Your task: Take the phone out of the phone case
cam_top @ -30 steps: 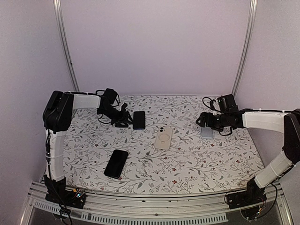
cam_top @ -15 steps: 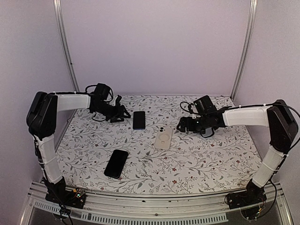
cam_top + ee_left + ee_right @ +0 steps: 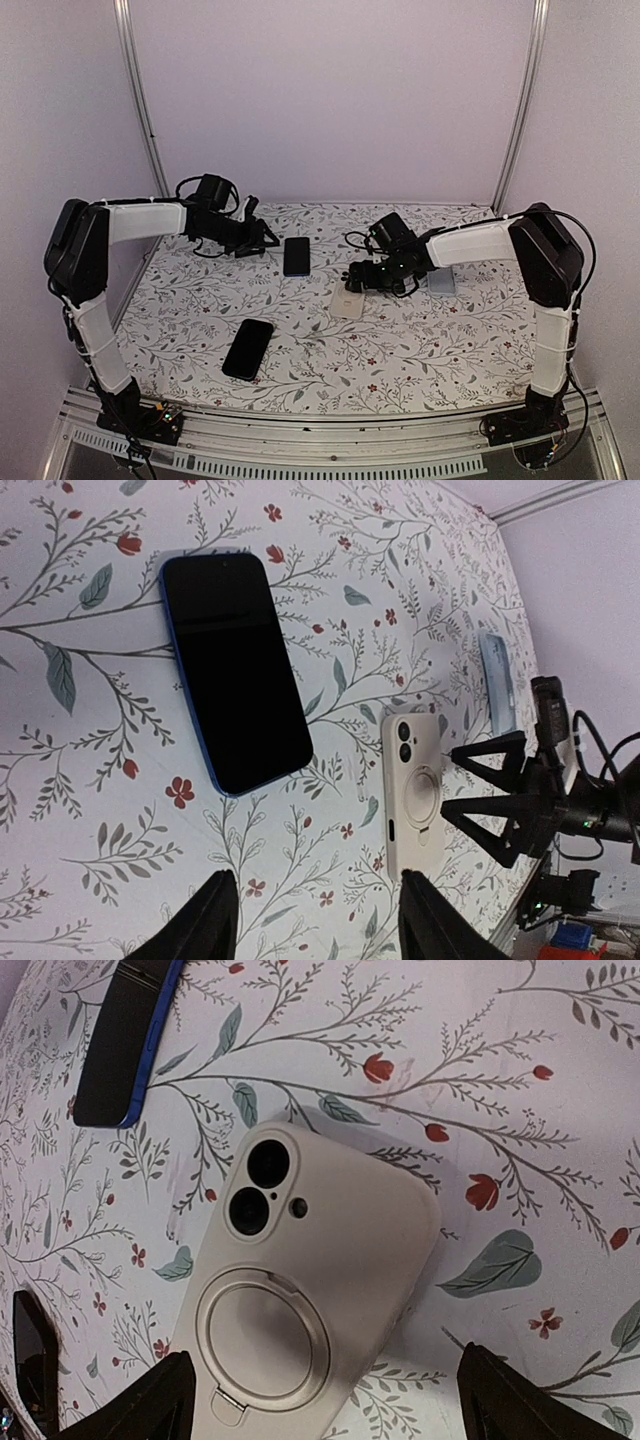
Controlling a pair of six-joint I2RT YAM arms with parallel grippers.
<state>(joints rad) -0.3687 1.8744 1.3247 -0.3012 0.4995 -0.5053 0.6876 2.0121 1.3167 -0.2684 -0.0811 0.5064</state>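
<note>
No writing, brand, number or sign can be read on anything in view. The back of the phone case (image 3: 300,1300), lying under and just ahead of the right gripper (image 3: 335,1400), shows no lettering. The screen of the blue phone (image 3: 235,670), lying ahead of the left gripper (image 3: 320,920), is dark.

A blue phone (image 3: 296,256) and a black phone (image 3: 248,349) lie apart on floral cloth (image 3: 450,340).
</note>
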